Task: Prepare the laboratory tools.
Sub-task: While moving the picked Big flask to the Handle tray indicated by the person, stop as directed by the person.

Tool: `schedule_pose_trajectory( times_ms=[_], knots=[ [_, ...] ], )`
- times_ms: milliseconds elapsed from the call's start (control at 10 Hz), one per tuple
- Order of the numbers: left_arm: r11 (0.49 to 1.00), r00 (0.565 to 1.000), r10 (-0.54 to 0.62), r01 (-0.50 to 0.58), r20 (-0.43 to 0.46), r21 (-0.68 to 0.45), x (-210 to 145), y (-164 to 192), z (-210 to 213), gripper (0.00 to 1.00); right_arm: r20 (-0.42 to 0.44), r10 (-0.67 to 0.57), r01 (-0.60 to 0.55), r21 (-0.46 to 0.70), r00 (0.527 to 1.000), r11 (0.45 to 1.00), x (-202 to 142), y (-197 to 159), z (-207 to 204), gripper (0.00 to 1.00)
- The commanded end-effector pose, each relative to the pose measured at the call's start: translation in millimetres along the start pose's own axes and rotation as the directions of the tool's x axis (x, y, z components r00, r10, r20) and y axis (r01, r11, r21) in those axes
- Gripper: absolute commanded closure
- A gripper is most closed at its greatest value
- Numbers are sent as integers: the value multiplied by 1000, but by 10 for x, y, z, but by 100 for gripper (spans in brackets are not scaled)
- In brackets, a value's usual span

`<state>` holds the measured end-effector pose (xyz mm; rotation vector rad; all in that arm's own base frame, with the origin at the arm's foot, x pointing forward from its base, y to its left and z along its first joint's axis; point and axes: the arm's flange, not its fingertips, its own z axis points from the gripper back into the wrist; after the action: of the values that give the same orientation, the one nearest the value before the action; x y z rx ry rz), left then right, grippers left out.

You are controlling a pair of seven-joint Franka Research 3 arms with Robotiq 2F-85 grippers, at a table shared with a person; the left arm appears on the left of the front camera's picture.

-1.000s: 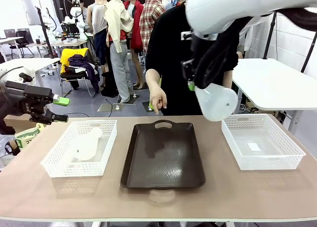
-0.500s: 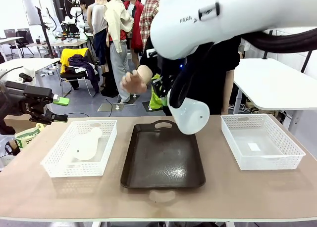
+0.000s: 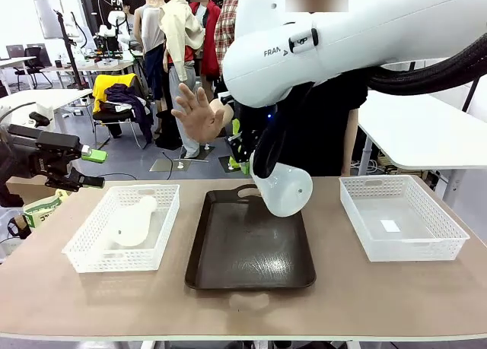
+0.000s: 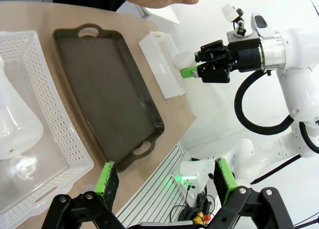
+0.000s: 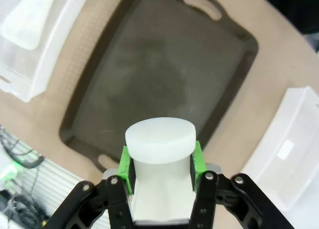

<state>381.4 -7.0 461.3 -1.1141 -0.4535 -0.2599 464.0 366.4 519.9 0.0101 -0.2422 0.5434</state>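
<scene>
Right gripper (image 5: 160,164): green pads clamped on both sides of the narrow round neck of the held flask (image 3: 281,189). The flask is frosted white plastic, cone-shaped with a wide round base. It hangs tilted with the base turned toward the near side, over the far end of the tray (image 3: 251,246) by its far loop handle. Cannot tell whether it touches the tray.

Tray: dark brown, rectangular with rounded corners, raised rim and a slightly glossy, scuffed floor. It sits mid-table between the two baskets.

Left basket (image 3: 84,250): white mesh plastic, rectangular. The lying flask (image 3: 135,221) is on its side inside, same frosted cone shape, neck pointing far-right.

Right basket (image 3: 449,235): same white mesh, with a small white slip on its floor.

Left gripper (image 4: 165,176): fingers spread wide with nothing between them. Black links and green pads. In the front view it hangs at the left side, fingertips just above and behind the far-left corner of the left basket.

The person's hand (image 3: 199,113) is raised at the far side, palm open with fingers splayed, above and to the left of the held flask and not touching it.

Table (image 3: 380,296): smooth tan wood-look top with a rounded edge.
</scene>
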Motion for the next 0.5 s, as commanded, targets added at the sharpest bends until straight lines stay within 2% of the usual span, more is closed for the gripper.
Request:
schedule_pose_trajectory(
  times_ms=[0, 400],
  knots=[
    [1000, 1000, 0, 0, 9, -19, 7, -2, 11, 0, 6, 14, -14, 2, 1000, 1000, -13, 65, -20, 100],
    [1000, 1000, 0, 0, 9, -19, 7, -2, 11, 0, 6, 14, -14, 2, 1000, 1000, -13, 65, -20, 100]
  ],
)
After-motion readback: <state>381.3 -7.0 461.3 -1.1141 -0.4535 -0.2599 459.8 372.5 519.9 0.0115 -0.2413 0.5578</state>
